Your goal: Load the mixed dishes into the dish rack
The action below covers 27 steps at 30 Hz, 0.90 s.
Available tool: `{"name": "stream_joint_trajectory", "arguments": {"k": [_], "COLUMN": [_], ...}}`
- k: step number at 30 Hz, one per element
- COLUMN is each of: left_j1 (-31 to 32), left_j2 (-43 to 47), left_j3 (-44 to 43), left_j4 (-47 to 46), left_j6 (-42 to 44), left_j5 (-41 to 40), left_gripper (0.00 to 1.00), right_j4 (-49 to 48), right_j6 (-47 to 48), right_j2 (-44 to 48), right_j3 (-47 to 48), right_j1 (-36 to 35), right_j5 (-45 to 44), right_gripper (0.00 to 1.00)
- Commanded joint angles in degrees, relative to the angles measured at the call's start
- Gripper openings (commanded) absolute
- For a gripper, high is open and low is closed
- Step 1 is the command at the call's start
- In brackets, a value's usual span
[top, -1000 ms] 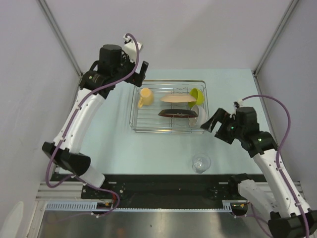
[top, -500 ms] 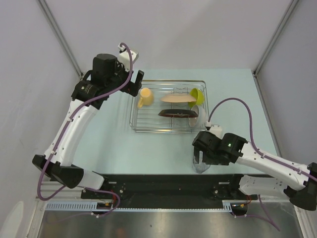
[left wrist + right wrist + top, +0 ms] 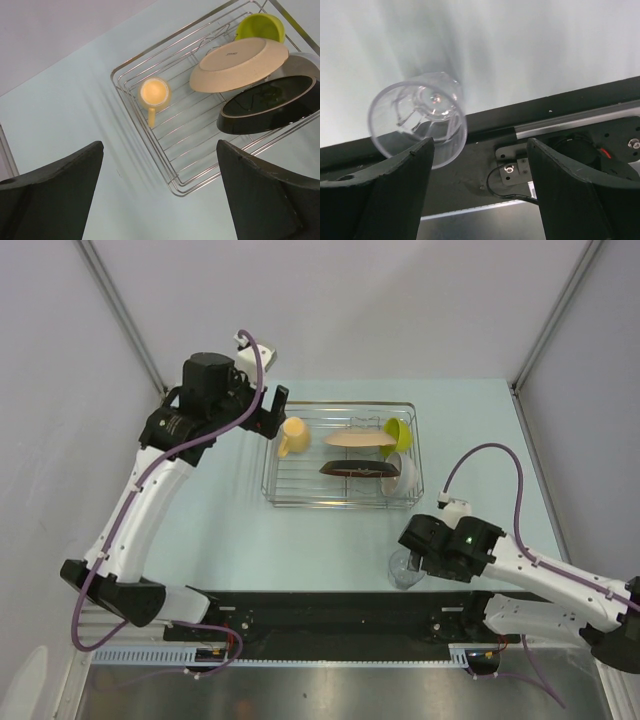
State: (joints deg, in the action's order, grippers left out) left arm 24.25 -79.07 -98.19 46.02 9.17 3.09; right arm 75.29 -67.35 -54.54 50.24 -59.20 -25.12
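I'm hovering the left gripper, spread and empty, above the dish rack, while the right gripper, also unclenched, is hanging beside the small clear glass at the table's near edge, where an off-centre finger risks toppling it.

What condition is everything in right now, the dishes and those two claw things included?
Mug: upside down in the rack.
Tan plate: in the rack, leaning on edge.
Dark plate: in the rack, leaning on edge.
Green bowl: in the rack, tipped on its side.
White bowl: in the rack, tilted.
Glass: on the table, outside the rack.
Left tool: open, empty.
Right tool: open beside the glass, not gripping it.
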Motion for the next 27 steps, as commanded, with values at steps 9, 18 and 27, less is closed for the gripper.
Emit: {"name": "stream_joint_trajectory", "arguments": {"k": [9, 18, 27], "left_j1": [0.27, 0.27, 0.27], "left_j2": [3.13, 4.36, 5.50], "left_j3": [0.46, 2.04, 4.24], "left_j4": [-0.14, -0.49, -0.93], "left_j6": [-1.43, -1.70, -2.14], "left_j5": [0.60, 2.01, 2.00], "left_gripper": [1.00, 1.00, 1.00], "right_j4": [-14.90, -22.20, -21.50], "right_j6": [8.54, 12.16, 11.45], "right_j2": [-4.34, -11.11, -7.25], "right_j3": [-5.41, -7.61, -9.72], "right_j1": [9.27, 10.07, 9.72], "right_j5": [1.39, 4.55, 5.87], "right_gripper": [0.79, 0.68, 0.25]}}
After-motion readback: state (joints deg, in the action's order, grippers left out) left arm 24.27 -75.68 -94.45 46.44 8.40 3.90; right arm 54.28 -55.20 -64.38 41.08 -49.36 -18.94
